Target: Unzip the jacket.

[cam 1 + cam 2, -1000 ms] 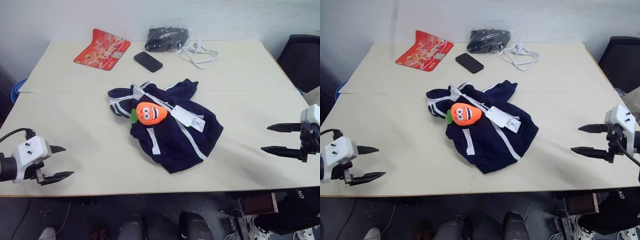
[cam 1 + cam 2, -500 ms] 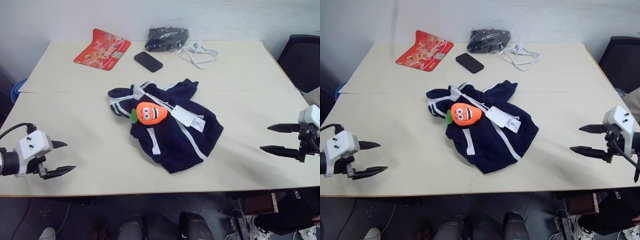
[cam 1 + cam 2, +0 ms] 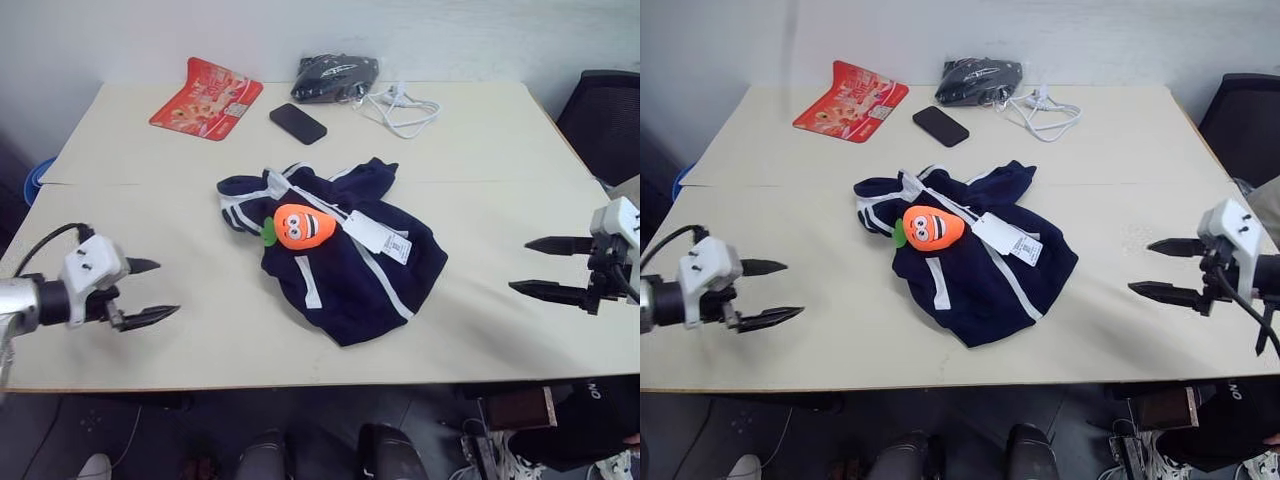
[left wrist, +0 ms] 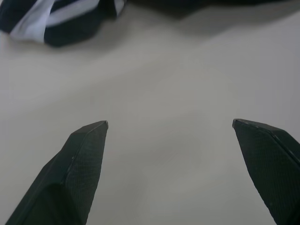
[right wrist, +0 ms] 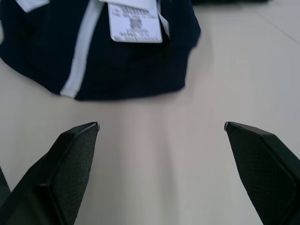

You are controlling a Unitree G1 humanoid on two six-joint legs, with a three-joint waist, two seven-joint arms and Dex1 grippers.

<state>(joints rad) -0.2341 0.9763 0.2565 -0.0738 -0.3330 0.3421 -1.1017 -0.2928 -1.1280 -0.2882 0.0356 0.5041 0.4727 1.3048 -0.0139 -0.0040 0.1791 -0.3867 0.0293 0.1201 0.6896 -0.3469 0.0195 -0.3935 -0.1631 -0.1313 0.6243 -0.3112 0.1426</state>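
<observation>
The navy-blue jacket [image 3: 345,262] with white stripes lies crumpled at the middle of the table, white paper tags [image 3: 378,236] on top. An orange plush toy [image 3: 302,226] rests on its upper left part. My left gripper [image 3: 160,290] hovers open over the table's left front, pointing toward the jacket and well short of it. On the right side my right gripper [image 3: 525,266] stands open too, aimed at the jacket from a distance. In the right wrist view the jacket's hem [image 5: 126,70] and tag lie ahead of the fingers. The zipper is hard to make out.
At the table's [image 3: 480,150] far side lie a red packet [image 3: 205,98], a black phone [image 3: 297,123], a black bundle in clear plastic [image 3: 335,76] and a white cable [image 3: 400,108]. A dark chair [image 3: 605,115] stands at the right.
My left gripper has moved right and forward toward the jacket, rising slightly. The right gripper has edged a little left toward the jacket. Both stay open.
</observation>
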